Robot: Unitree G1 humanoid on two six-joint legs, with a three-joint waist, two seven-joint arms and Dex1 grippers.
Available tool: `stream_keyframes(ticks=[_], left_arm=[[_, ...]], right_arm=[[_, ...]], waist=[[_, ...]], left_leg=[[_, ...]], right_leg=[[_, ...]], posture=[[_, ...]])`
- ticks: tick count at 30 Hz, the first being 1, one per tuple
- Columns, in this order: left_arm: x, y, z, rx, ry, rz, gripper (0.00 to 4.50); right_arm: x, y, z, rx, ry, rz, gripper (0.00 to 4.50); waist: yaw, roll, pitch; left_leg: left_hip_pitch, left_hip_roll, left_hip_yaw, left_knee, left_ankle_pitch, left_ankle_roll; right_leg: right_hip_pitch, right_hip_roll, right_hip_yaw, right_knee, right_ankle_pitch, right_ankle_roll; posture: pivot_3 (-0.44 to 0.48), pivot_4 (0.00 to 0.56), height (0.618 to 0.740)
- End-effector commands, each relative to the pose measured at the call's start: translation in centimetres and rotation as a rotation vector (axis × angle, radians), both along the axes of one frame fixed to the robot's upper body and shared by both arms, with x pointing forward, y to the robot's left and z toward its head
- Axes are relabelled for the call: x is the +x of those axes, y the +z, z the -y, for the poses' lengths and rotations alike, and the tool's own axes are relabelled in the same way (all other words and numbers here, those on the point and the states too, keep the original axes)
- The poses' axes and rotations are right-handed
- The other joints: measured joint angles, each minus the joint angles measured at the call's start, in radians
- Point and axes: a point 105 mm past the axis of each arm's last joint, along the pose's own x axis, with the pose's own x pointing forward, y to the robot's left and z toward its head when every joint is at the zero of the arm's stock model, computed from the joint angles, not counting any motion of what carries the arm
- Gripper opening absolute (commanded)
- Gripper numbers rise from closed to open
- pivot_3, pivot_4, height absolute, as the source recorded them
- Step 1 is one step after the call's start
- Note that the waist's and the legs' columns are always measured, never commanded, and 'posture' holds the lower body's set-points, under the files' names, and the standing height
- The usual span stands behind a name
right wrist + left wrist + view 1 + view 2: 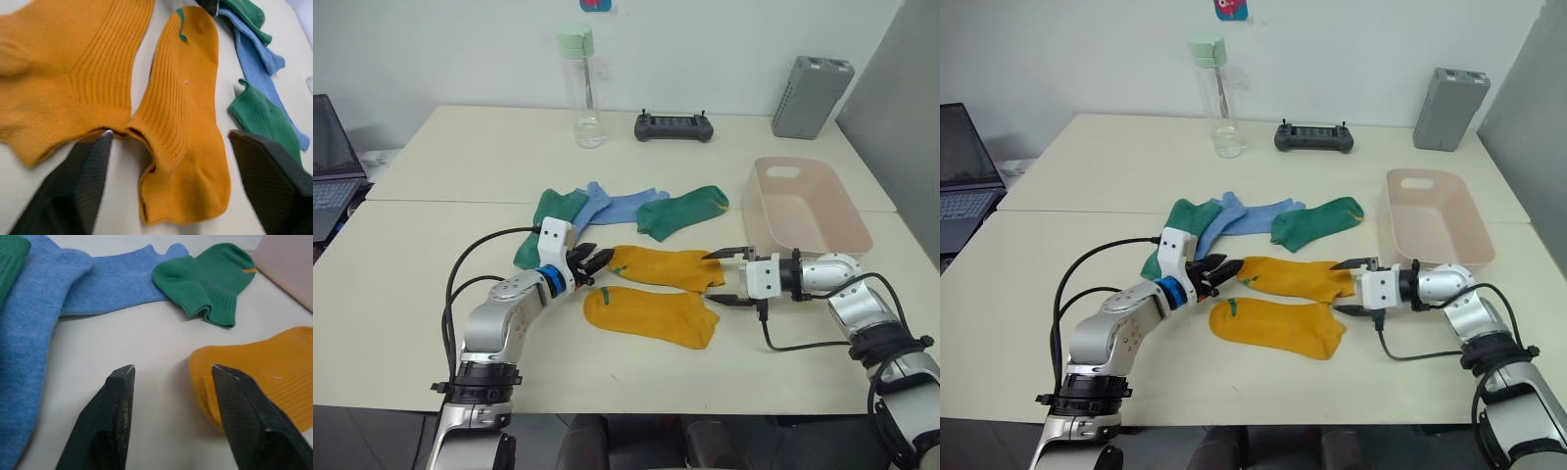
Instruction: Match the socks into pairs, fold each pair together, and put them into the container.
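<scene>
I held my left gripper [591, 264] low over the pale tabletop [401, 284], forearm angled inward, its two black fingers parted and empty just beside the toe end of the farther ribbed mustard-yellow sock [668, 267]. My right gripper [722, 275] reached in from the other side, fingers spread wide around that sock's cuff end without gripping it, while the nearer mustard-yellow sock [651, 315] lay flat just beside it. Beyond them lay the soft light blue socks [607, 208] and two dark green socks [682, 212], and the smooth pale pink plastic tub [808, 235] stood to my right.
</scene>
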Motion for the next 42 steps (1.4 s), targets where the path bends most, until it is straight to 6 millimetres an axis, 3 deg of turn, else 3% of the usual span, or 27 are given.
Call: stream_keyframes(ticks=[1,5,9,12,17,23,26,30,33,37,40,42], left_arm=[[-0.9,3.1,-1.5,0.113,-0.149,0.153,2.52],[-1.2,2.7,-2.4,0.481,-0.354,0.324,2.52],[-0.1,3.2,-1.9,0.670,-0.454,0.515,2.52],[0.3,2.3,-0.9,0.798,-0.577,0.629,2.52],[0.4,1.4,0.5,0.864,-0.712,0.733,2.52],[-0.2,0.5,0.9,0.890,-0.828,0.757,2.52],[0.0,0.4,1.2,0.889,-0.822,0.775,2.52],[0.1,0.3,1.5,0.882,-0.824,0.781,2.52],[0.1,0.4,1.5,0.879,-0.820,0.794,1.95],[0.3,0.3,1.9,0.864,-0.812,0.796,0.77],[0.5,0.3,2.2,0.854,-0.802,0.795,0.03],[0.7,0.5,2.3,0.819,-0.772,0.790,0.03]], right_arm=[[-0.7,1.6,-0.1,0.015,-0.010,0.006,4.45],[-0.5,1.1,-0.3,-0.054,-0.026,0.059,4.45],[0.0,1.1,-0.4,-0.088,-0.034,0.109,4.45],[0.3,1.0,-0.6,-0.102,-0.024,0.128,4.45],[0.6,1.0,-0.9,-0.107,-0.013,0.139,4.45],[0.3,0.9,-1.2,-0.117,0.011,0.139,4.45],[0.2,0.8,-1.5,-0.101,0.022,0.131,3.84],[0.2,0.8,-1.9,-0.099,0.036,0.130,2.43],[0.1,1.0,-2.0,-0.091,0.046,0.130,1.32],[-0.1,1.4,-2.1,-0.075,0.053,0.135,0.01],[-0.2,1.6,-1.9,-0.071,0.054,0.137,0.00],[-0.2,1.9,-1.9,-0.059,0.050,0.136,0.00]], waist=[[-0.005,0.000,0.000],[-0.005,0.001,0.000],[0.009,0.001,0.000],[0.017,0.001,0.000],[0.019,0.001,0.000],[0.017,0.001,0.000],[0.016,0.001,0.000],[0.016,0.001,0.000],[0.016,0.001,0.000],[0.016,0.001,0.000],[0.016,0.001,0.000],[0.016,0.001,0.000]], left_leg=[[0.000,0.000,0.000,0.000,0.000,0.000],[0.001,0.001,0.001,-0.001,0.000,0.000],[0.001,0.000,0.005,0.000,0.000,0.000],[0.001,0.000,0.007,0.000,0.000,0.000],[-0.001,0.001,0.009,-0.002,0.000,0.000],[-0.005,0.001,0.008,-0.003,0.000,0.000],[-0.005,0.001,0.008,-0.003,0.000,0.000],[-0.005,0.001,0.008,-0.001,0.000,0.001],[-0.005,0.001,0.009,-0.001,0.000,0.001],[-0.005,0.001,0.008,-0.001,0.000,0.001],[-0.005,0.001,0.008,-0.001,0.000,0.001],[-0.005,0.001,0.008,-0.001,0.000,0.001]], right_leg=[[-0.001,0.000,0.000,0.000,0.000,0.000],[0.000,0.000,0.001,0.000,-0.001,0.000],[-0.001,-0.001,0.002,-0.001,-0.006,-0.003],[-0.001,-0.001,0.003,-0.001,-0.006,-0.004],[-0.004,-0.001,0.004,0.000,-0.001,-0.003],[-0.009,-0.001,0.003,0.000,-0.001,-0.003],[-0.009,-0.001,0.004,0.001,-0.001,-0.003],[-0.008,-0.001,0.004,0.001,0.000,-0.002],[-0.008,-0.001,0.004,0.001,0.000,-0.001],[-0.008,-0.001,0.004,0.001,0.000,-0.001],[-0.008,-0.001,0.004,0.001,0.000,-0.001],[-0.008,-0.001,0.004,0.001,0.000,-0.001]], posture=[[0.000,0.150,0.740],[0.000,0.150,0.740],[0.000,0.150,0.740],[0.000,0.150,0.740],[0.000,0.150,0.740],[0.000,0.150,0.740],[0.000,0.150,0.740],[0.000,0.150,0.740],[0.000,0.150,0.740],[0.000,0.150,0.740],[0.000,0.150,0.740],[0.000,0.150,0.740]])
